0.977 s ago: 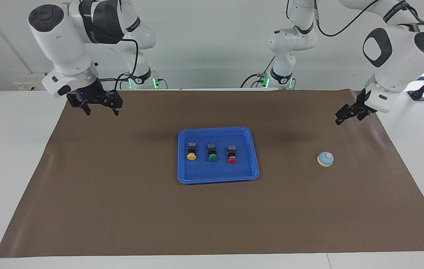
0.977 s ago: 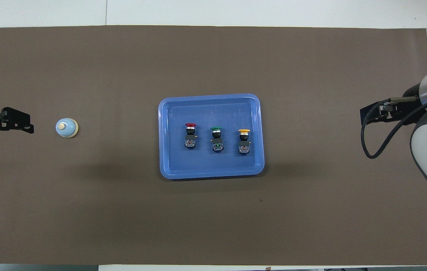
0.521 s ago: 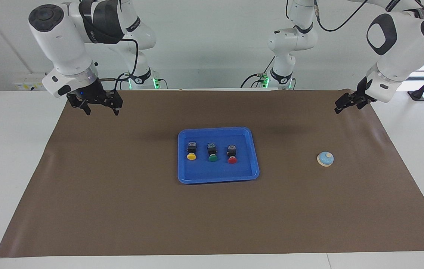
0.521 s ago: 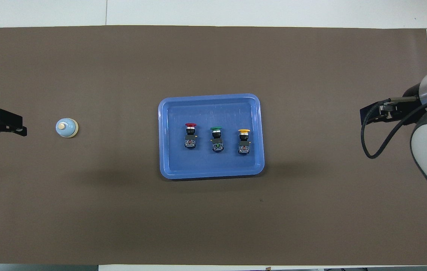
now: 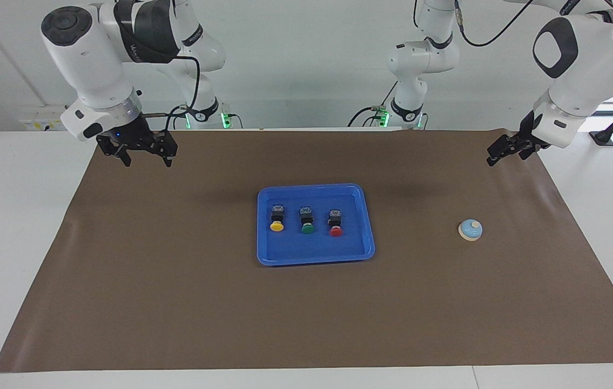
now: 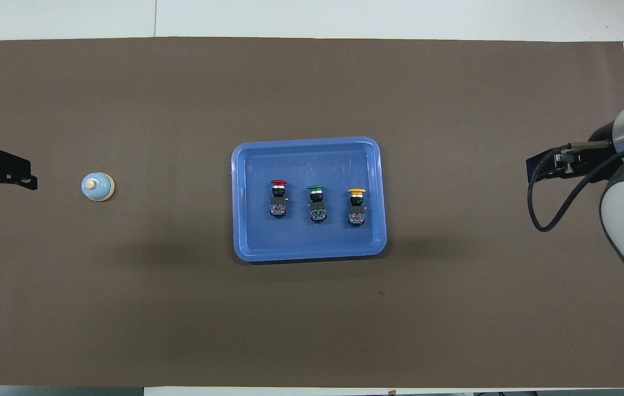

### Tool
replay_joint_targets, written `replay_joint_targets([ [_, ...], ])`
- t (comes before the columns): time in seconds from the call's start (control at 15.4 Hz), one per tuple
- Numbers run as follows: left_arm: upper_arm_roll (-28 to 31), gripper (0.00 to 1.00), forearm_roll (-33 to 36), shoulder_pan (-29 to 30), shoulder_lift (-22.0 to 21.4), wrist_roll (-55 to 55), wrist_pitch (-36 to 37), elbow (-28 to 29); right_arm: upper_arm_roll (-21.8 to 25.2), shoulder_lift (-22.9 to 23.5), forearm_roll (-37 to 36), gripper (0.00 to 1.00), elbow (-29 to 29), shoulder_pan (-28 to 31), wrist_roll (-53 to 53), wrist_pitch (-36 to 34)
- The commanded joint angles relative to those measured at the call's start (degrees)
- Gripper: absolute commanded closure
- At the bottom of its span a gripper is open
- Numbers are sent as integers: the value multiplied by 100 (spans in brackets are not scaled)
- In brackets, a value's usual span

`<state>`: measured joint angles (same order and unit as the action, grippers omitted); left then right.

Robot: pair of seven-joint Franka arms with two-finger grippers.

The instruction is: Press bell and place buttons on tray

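The blue tray [image 5: 311,260] [image 6: 306,253] lies mid-mat. Three buttons rest in it in a row: yellow [image 5: 277,219] [image 6: 356,204], green [image 5: 307,220] [image 6: 316,202] and red [image 5: 335,222] [image 6: 278,197]. The light-blue bell [image 5: 470,229] [image 6: 97,187] stands alone on the mat toward the left arm's end. My left gripper [image 5: 503,151] [image 6: 1,179] hangs open and empty over the mat's edge at that end, apart from the bell. My right gripper [image 5: 145,158] [image 6: 542,168] hangs open and empty over the mat's edge at the right arm's end, where that arm waits.
A brown mat [image 5: 176,302] covers most of the white table [image 5: 14,227]. A black cable [image 6: 534,209] loops from the right arm's wrist. The two arm bases stand at the robots' edge of the table.
The left gripper has risen and drawn back from the bell toward the mat's corner at its own end. The right arm, tray, buttons and bell have not moved.
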<state>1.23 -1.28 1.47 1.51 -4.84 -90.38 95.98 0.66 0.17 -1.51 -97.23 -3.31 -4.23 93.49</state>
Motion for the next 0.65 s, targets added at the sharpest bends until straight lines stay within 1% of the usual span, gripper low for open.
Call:
replay_joint_targets([
  [0.0, 71, 0, -66, -77, 156, 27, 161, -255, -57, -96, -78, 0, -42, 59, -52, -86],
  [0.2, 71, 0, -57, -129, 165, 18, 204, -272, -57, -87, -78, 0, -42, 59, -52, -86],
  [0.39, 53, 0, -13, -191, 227, 18, 406, -501, -57, -96, -78, 0, -50, 59, -52, -86],
  [0.59, 71, 0, -4, -191, 227, 18, 407, -484, -57, -96, -78, 0, -42, 59, -52, -86],
])
